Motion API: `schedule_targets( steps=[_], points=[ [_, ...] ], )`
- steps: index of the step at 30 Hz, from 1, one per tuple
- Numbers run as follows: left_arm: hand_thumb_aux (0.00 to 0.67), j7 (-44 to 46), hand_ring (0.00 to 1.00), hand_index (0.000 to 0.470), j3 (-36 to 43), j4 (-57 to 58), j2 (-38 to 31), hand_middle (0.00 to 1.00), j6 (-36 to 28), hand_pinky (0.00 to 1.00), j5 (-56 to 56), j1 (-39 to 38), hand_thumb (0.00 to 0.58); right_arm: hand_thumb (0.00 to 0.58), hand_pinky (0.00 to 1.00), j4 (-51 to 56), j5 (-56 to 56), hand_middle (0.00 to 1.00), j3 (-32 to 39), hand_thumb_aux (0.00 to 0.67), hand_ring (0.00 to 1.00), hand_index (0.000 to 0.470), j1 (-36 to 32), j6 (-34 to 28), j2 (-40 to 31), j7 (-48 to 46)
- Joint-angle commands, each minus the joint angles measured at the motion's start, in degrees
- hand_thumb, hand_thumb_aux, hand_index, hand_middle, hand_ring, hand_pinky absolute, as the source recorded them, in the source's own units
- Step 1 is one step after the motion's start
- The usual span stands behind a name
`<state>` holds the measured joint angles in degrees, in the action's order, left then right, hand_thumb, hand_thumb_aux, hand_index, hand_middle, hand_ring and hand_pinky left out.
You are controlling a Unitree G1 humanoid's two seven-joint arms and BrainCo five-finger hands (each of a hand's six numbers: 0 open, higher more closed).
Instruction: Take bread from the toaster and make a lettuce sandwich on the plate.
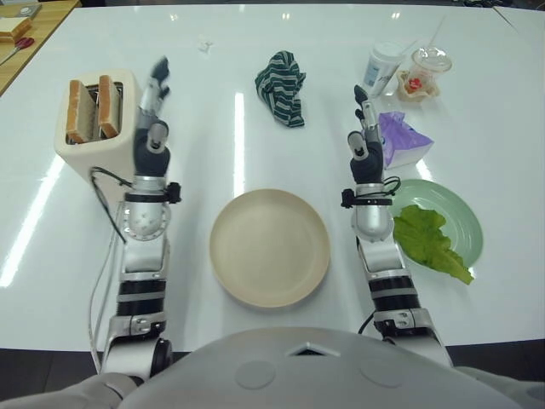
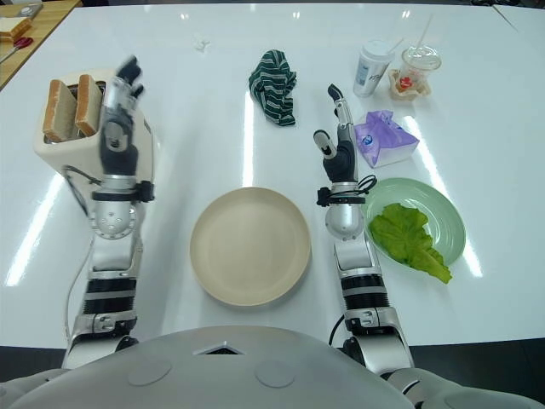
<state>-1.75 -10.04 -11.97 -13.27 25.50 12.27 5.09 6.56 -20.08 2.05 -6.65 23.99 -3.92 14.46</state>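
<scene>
Two brown bread slices (image 1: 106,107) stand in the cream toaster (image 1: 81,158) beside the open left hand (image 1: 153,129); right hand (image 1: 367,146) open; round beige plate (image 1: 270,248) bare.

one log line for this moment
left hand open, beside toaster | right hand open, beside tissue pack | bread in toaster | lettuce on green plate | beige plate centred
</scene>
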Motion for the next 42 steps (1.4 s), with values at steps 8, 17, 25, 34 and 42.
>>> schedule_targets(
  steps=[8,17,25,34,42],
  points=[
    [0.000,-6.99,0.00,0.000,-21.40,12.78,-29.31,0.00,-12.52,0.00,32.67,-6.32,0.000,0.000,0.00,0.00,-0.11,0.00,1.07,0.000,0.00,0.000,-0.36,-0.41,0.44,0.09],
    [0.000,-8.32,0.00,0.000,-10.39,26.93,-32.40,0.00,-19.33,0.00,33.42,-3.78,0.000,0.000,0.00,-0.48,0.34,0.00,1.47,0.000,0.00,0.000,-0.54,-0.66,0.32,-0.25],
    [0.000,-8.83,0.00,0.000,-4.58,26.94,-32.33,0.00,-20.55,0.00,31.06,-1.60,0.000,0.000,0.00,-0.95,0.20,0.00,1.77,0.000,0.00,0.000,-0.06,-0.88,0.49,-0.30],
    [0.000,-9.25,0.00,0.000,-1.59,27.56,-33.80,0.00,-23.09,0.00,31.10,-0.63,0.000,0.000,0.00,-1.11,0.09,0.00,2.14,0.000,0.00,0.000,0.48,-1.16,0.81,-0.02],
    [0.000,-10.89,0.00,0.000,-0.04,28.04,-34.98,0.00,-25.64,0.00,30.87,0.04,0.000,0.000,0.00,-0.93,0.13,0.00,2.17,0.000,0.00,0.000,0.54,-1.41,0.91,-0.14]
  ],
)
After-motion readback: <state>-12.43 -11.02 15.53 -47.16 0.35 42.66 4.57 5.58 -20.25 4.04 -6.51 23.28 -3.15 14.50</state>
